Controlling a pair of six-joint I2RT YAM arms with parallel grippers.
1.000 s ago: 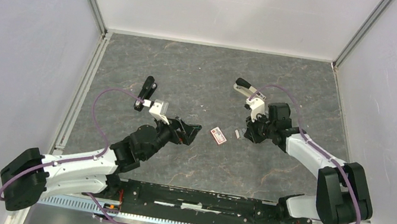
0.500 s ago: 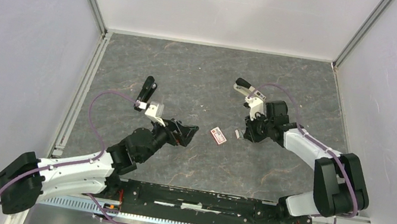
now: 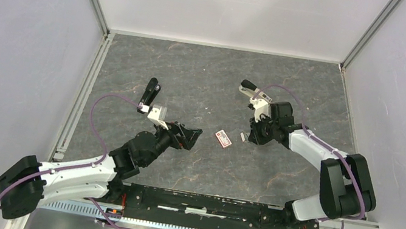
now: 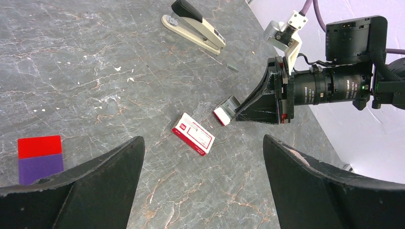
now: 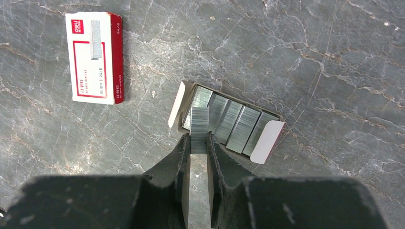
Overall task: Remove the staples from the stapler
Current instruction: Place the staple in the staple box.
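Staples (image 5: 199,120): one strip pinched in the narrow right gripper (image 5: 198,142). Its long axis runs in line with the fingers and its free end points away, over the open tray (image 5: 267,140) of more strips. Near end is hidden between the fingers, and contact with the tray is unclear. Stapler (image 4: 195,28) lies on the table (image 3: 195,70) beyond that gripper, long axis diagonal, black end far-left, partly covered by the right wrist in the top view. Left gripper (image 3: 192,137) is spread wide, empty, near the red-and-white box (image 5: 94,57).

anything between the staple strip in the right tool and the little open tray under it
Nothing visible. The right tool grips the staples directly over the open tray, and no other object sits between that strip and the strips lying in it.
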